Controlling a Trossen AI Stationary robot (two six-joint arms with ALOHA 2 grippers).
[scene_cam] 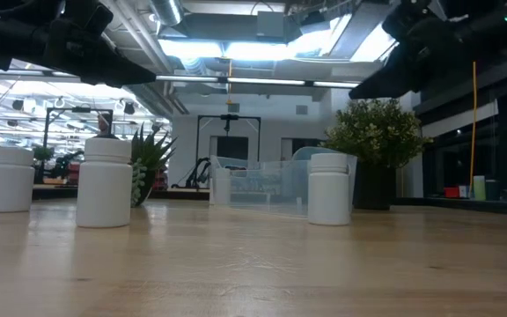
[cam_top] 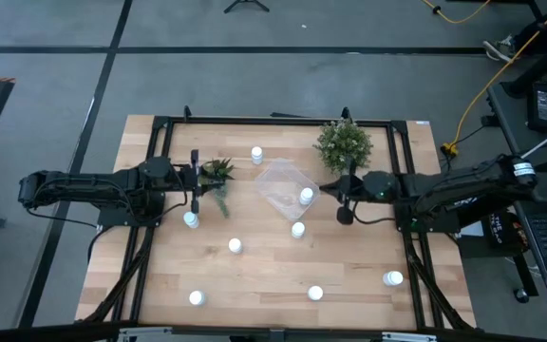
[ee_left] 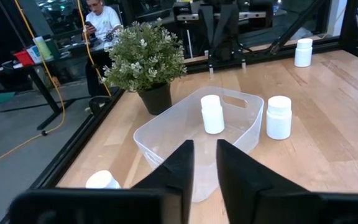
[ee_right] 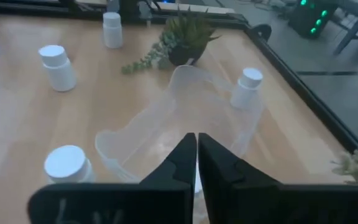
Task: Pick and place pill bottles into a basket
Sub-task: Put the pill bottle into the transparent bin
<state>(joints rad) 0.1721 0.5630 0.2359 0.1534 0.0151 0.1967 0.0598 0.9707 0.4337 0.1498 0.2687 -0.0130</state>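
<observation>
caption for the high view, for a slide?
Both arms flank a clear basket holding one bottle; seven more stand on the table near two plants.

White pill bottles [cam_top: 235,245]; clear translucent basket [cam_top: 278,182]; green plants [cam_top: 343,142]; light wood table [cam_top: 254,271].

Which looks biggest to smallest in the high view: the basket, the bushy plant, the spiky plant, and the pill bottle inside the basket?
1. Bushy plant and basket: they look about alike, so no ranking between them.
2. Spiky plant, narrower than both.
3. Pill bottle in the basket, clearly the smallest.
</observation>
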